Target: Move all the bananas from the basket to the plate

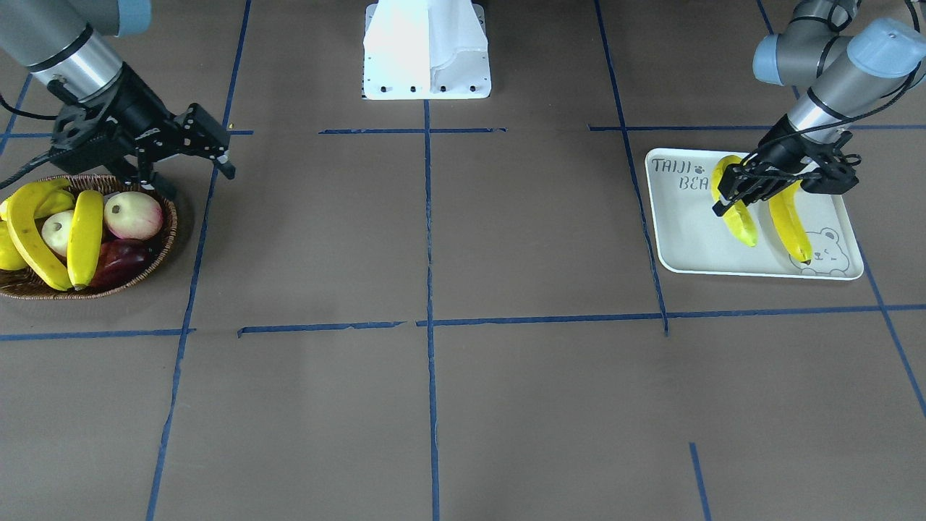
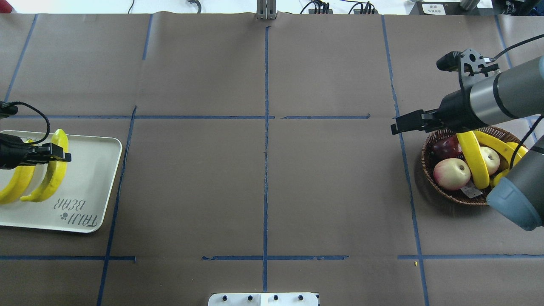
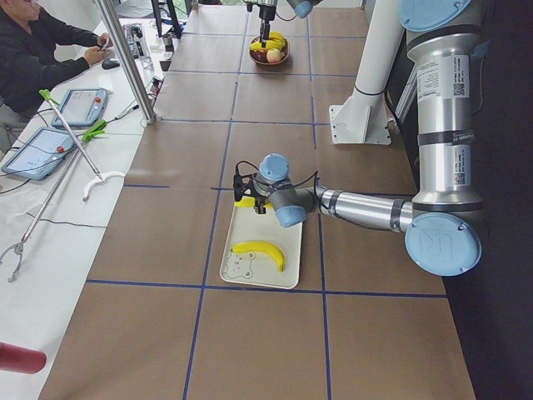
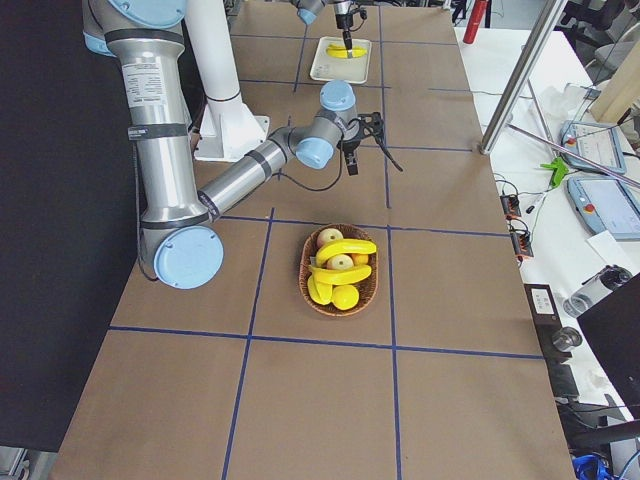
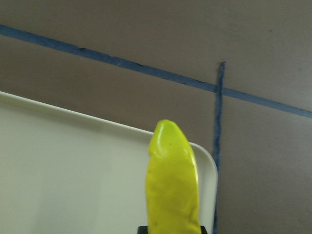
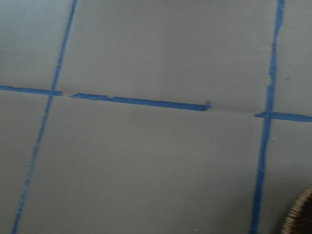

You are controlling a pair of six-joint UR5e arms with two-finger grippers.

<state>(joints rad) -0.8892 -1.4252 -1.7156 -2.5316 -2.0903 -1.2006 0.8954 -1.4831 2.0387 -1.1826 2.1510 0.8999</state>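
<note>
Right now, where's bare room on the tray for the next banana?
Free: the tray strip between the banana in the left hand and the rim facing table centre, down to the lettering. Crowded: the far side, where a second banana lies close alongside.

Overhead's left edge crops the plate (image 2: 87,180); basket (image 2: 426,165) partly hidden

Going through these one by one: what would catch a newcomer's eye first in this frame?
At the robot's left end of the table, the left hand is closed around a banana over the white plate, next to a second banana already lying there. At the opposite end, the wicker basket holds more bananas among round fruit, with the right hand hovering just past its rim.
</note>
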